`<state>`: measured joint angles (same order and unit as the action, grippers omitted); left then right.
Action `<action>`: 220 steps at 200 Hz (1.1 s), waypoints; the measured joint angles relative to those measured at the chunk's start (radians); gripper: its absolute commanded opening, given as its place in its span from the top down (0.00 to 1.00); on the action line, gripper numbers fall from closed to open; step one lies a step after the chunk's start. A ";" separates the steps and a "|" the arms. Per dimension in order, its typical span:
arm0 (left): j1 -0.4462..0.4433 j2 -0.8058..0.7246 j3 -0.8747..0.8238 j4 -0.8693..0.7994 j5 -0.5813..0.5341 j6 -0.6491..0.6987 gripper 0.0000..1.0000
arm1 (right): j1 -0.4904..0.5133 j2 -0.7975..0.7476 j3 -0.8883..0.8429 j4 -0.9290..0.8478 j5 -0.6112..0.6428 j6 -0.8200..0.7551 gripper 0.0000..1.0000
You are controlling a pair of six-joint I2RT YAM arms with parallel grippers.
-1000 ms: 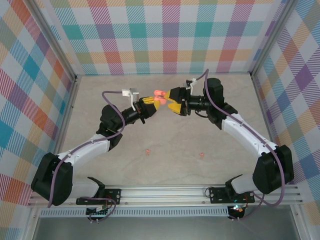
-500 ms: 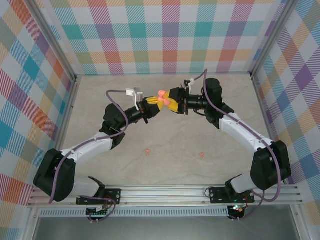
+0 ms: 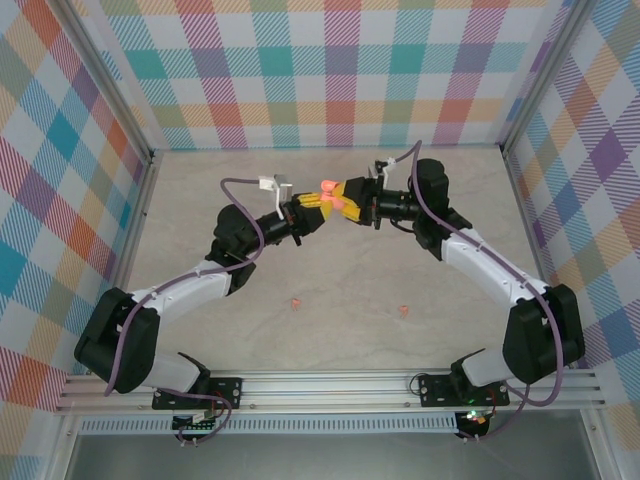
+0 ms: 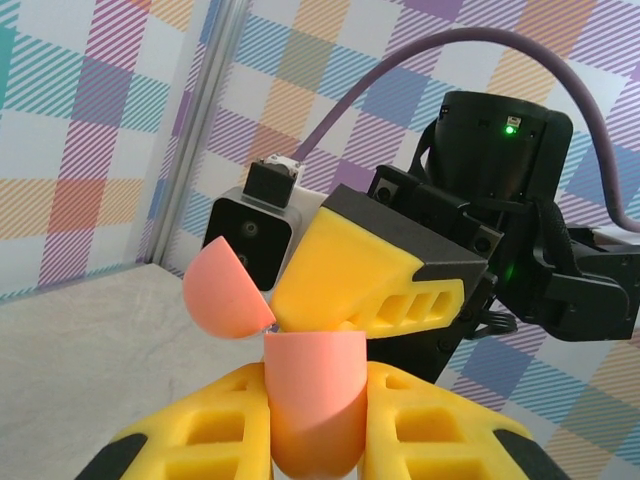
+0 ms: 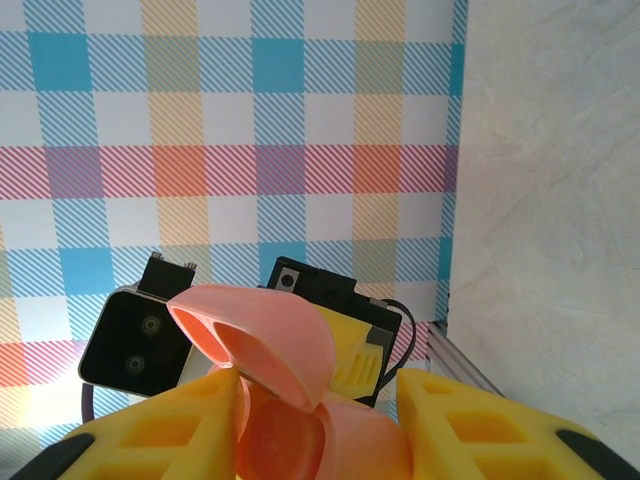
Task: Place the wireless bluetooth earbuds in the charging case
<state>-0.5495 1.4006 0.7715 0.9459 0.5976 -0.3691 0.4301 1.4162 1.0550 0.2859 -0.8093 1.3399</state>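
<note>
Top external: the open charging case (image 3: 327, 188) is clamped in the left fingers (image 3: 308, 202). Whether the right fingers (image 3: 349, 190) grip it cannot be told. The earbuds (image 3: 296, 301) on the tabletop (image 3: 200, 190) must be fetched next.

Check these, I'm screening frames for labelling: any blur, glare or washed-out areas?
Top external: even light, soft shadows, sharp, but the earbuds are mere specks. Left wrist: the salmon case is crisp, without glare. Right wrist: the wall washes out at lower left.
</note>
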 measured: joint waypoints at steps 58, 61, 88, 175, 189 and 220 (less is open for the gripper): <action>-0.014 -0.001 0.013 -0.051 0.003 0.046 0.93 | -0.003 -0.045 0.000 -0.103 0.048 -0.106 0.70; -0.016 -0.002 0.015 -0.056 0.005 0.049 0.92 | -0.003 -0.048 0.000 -0.109 0.051 -0.112 0.70; -0.023 -0.009 0.018 -0.080 0.015 0.068 0.89 | -0.003 -0.073 0.000 -0.159 0.069 -0.161 0.73; -0.031 -0.022 0.025 -0.129 0.030 0.099 0.86 | 0.001 -0.107 0.000 -0.224 0.097 -0.231 0.77; -0.032 -0.025 0.030 -0.137 0.034 0.103 0.84 | 0.002 -0.116 0.000 -0.232 0.103 -0.242 0.78; -0.038 -0.042 0.030 -0.164 0.040 0.117 0.71 | 0.005 -0.135 0.000 -0.258 0.106 -0.282 0.78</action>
<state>-0.5873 1.3582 0.8017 0.7818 0.6376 -0.2520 0.4347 1.2812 1.0554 0.0277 -0.7036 1.0580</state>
